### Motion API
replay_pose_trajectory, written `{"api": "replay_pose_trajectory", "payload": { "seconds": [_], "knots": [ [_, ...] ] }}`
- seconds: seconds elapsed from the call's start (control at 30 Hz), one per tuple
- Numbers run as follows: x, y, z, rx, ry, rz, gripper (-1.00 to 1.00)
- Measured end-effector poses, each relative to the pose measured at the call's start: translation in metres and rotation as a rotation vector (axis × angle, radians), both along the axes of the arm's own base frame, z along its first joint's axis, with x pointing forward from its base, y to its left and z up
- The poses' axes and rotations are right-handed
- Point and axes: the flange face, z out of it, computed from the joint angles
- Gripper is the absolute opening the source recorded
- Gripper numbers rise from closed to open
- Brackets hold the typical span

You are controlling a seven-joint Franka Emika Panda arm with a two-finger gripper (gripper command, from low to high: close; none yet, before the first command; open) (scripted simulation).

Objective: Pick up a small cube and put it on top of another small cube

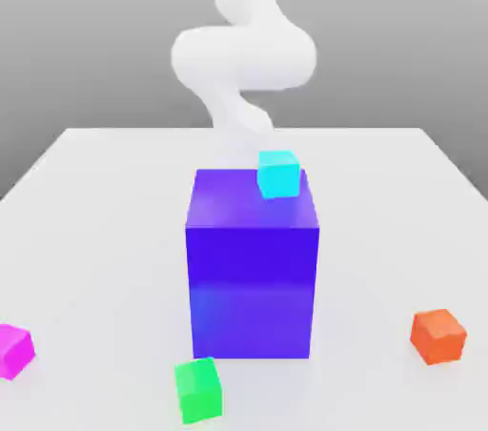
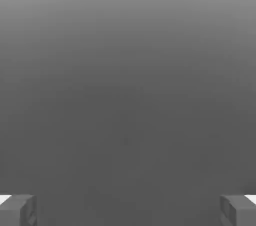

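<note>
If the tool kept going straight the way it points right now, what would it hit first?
Probably nothing nearby. In the hand view the open tool has its fingertips wide apart, with plain grey ahead and no cube between or beyond them. The way looks free as far as that picture shows, though depth is unclear.

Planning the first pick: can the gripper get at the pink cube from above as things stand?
Probably yes. The pink cube sits alone on the table, apart from the big blue block and green cube, and the gripper is open and empty.

Magenta small cube (image 1: pixel 14 350) on table
</note>
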Motion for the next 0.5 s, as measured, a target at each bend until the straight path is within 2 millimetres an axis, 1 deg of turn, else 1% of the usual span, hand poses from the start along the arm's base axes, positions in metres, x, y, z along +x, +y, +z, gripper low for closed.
{"api": "replay_pose_trajectory", "payload": {
  "seconds": [0.07,0.13,0.27,0.4,0.5],
  "knots": [
    [0.025,-0.021,-0.030,0.022,0.056,-0.007,0.00],
    [0.046,-0.042,-0.060,0.041,0.107,-0.016,0.00],
    [0.077,-0.084,-0.125,0.076,0.206,-0.043,0.00],
    [0.095,-0.127,-0.195,0.104,0.302,-0.080,0.00],
    [0.099,-0.159,-0.248,0.119,0.373,-0.113,0.00]
  ]
}}
